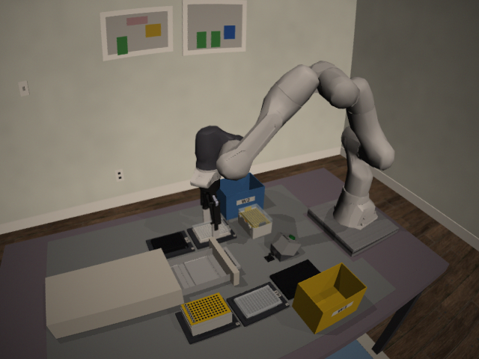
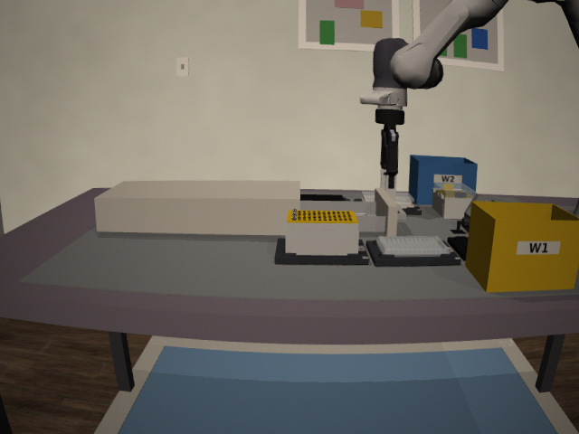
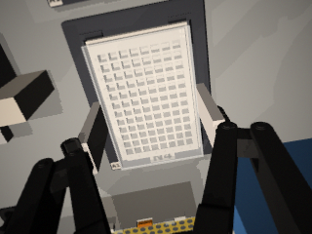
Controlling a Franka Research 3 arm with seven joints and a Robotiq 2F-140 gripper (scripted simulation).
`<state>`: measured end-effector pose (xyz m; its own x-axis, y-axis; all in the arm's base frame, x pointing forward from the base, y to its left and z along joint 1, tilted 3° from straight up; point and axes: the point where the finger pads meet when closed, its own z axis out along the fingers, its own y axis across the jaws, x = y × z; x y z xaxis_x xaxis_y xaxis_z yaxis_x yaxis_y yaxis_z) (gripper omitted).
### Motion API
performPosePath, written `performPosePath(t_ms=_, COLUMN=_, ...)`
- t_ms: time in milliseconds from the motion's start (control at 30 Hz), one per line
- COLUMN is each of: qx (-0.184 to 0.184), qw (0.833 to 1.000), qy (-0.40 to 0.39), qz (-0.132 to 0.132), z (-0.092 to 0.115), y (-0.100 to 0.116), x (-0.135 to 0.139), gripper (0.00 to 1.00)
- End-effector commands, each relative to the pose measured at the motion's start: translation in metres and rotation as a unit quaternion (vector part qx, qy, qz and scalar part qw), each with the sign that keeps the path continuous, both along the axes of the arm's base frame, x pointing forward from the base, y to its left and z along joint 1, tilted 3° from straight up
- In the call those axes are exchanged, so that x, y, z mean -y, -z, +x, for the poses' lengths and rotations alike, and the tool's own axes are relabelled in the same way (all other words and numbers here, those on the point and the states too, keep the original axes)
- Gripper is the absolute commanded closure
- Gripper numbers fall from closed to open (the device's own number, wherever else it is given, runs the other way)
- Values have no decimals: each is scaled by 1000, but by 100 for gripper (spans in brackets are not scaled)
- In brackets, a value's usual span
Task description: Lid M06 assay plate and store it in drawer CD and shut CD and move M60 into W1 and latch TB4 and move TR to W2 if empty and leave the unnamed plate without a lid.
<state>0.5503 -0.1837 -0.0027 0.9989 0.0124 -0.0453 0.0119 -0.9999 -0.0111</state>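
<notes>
Tool (image 3: 151,129) clamped across the long sides of the lidded white plate (image 3: 146,93), above its dark nest (image 3: 73,39) on the counter (image 1: 116,239)
</notes>
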Motion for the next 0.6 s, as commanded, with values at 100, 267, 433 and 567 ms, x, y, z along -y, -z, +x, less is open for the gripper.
performPosePath(t_ms=100, qx=0, qw=1000, qy=-3, qz=1, z=-1, y=3, x=0, gripper=100)
performPosePath(t_ms=267, qx=0, qw=1000, qy=-3, qz=1, z=-1, y=5, x=0, gripper=100)
performPosePath(t_ms=433, qx=0, qw=1000, qy=-3, qz=1, z=-1, y=6, x=0, gripper=100)
performPosePath(t_ms=567, qx=0, qw=1000, qy=-3, qz=1, z=-1, y=7, x=0, gripper=100)
